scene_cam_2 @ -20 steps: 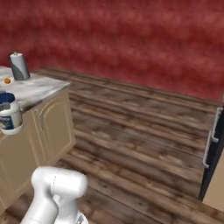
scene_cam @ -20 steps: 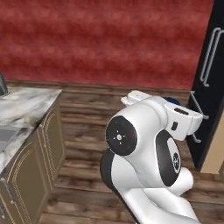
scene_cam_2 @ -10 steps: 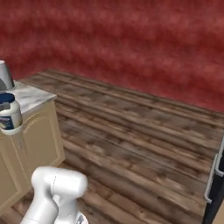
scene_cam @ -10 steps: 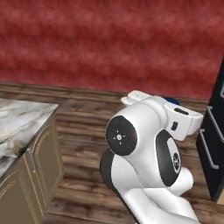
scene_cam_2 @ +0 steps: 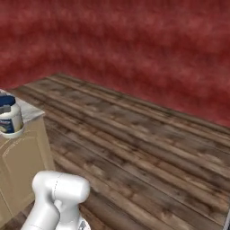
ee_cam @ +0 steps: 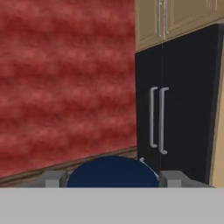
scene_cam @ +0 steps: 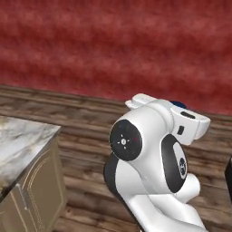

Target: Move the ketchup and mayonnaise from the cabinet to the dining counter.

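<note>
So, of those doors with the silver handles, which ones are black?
The tall double doors lower down, with two curved handles side by side at their middle. The cabinet directly above them is light tan wood instead.

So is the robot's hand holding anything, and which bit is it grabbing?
Yes, the mayonnaise. The gripper has one finger on each side of the jar, just below its blue lid.

The mayonnaise [ee_cam: 113, 171] sits between the fingers [ee_cam: 52, 178], with the cabinet [ee_cam: 175, 17] beyond

Even, shadowless rendered light; textures look soft, perhaps slightly blurred.
</note>
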You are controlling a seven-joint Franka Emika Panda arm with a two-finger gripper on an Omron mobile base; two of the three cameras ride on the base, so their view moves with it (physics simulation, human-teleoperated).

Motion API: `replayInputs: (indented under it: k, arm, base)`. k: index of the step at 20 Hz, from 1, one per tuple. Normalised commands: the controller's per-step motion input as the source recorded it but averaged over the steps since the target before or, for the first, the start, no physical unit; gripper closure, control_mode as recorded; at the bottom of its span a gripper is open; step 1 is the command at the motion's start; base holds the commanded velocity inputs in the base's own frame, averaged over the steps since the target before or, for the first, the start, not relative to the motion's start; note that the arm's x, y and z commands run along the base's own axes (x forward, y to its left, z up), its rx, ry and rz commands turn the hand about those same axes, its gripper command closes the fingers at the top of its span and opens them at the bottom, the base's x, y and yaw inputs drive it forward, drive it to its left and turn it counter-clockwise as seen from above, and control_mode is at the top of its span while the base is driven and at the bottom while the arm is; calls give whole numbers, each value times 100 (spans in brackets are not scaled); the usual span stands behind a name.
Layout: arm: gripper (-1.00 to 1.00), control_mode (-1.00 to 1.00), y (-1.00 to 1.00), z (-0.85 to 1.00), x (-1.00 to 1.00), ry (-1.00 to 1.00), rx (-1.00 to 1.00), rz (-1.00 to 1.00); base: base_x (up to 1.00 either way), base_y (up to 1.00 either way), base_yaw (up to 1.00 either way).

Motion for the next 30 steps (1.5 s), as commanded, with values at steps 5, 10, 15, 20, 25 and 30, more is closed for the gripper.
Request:
replayInputs:
  k: [5,10,15,20,25,30]
  arm:
    - [100,100,0,0,0,0,0,0]
    - [100,100,0,0,0,0,0,0]
    - [100,100,0,0,0,0,0,0]
    - [100,100,0,0,0,0,0,0]
    - [100,100,0,0,0,0,0,0]
    - [100,100,0,0,0,0,0,0]
  base:
    - [93,0,27]
    - [93,0,27]
    - [94,0,24]
    - [94,0,23]
    - [86,0,34]
    - [80,0,40]
